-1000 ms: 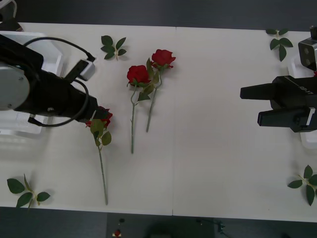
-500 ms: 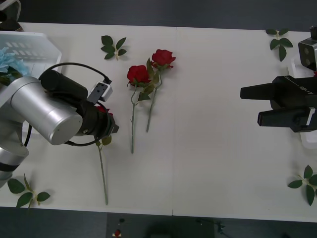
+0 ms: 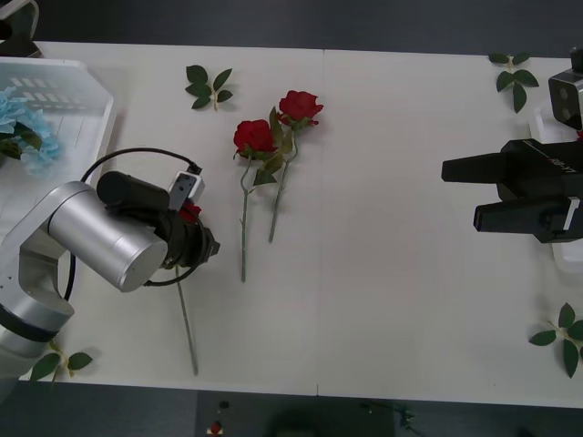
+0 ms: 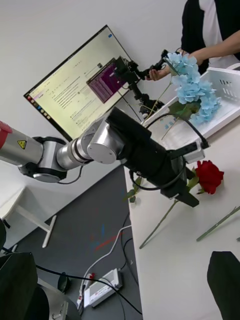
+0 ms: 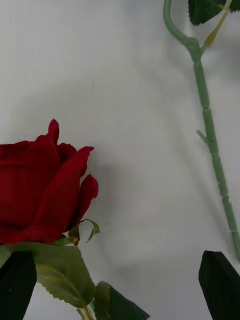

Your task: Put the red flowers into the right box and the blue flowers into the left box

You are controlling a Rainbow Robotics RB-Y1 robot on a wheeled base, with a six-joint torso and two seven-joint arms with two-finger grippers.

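White table [image 3: 392, 182], left hand [image 3: 208, 244] over rose [image 5: 42, 192].

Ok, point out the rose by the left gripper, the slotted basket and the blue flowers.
rose [image 5: 42, 192]: left wrist view, on the red bloom.
slotted basket [image 3: 91, 86]: front view, on its white rim.
blue flowers [image 4: 192, 90]: right wrist view, on the blue cluster.

Table [image 3: 410, 182]: white, seam down its middle
Floor [image 4: 95, 215]: dark grey, cables lying on it
Wall [image 4: 50, 35]: plain white
Monitor [image 4: 75, 85]: lit, beside the table

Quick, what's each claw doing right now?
Left claw: open, hovering at a red rose, holding nothing.
Right claw: open, empty, parked at the table's right.
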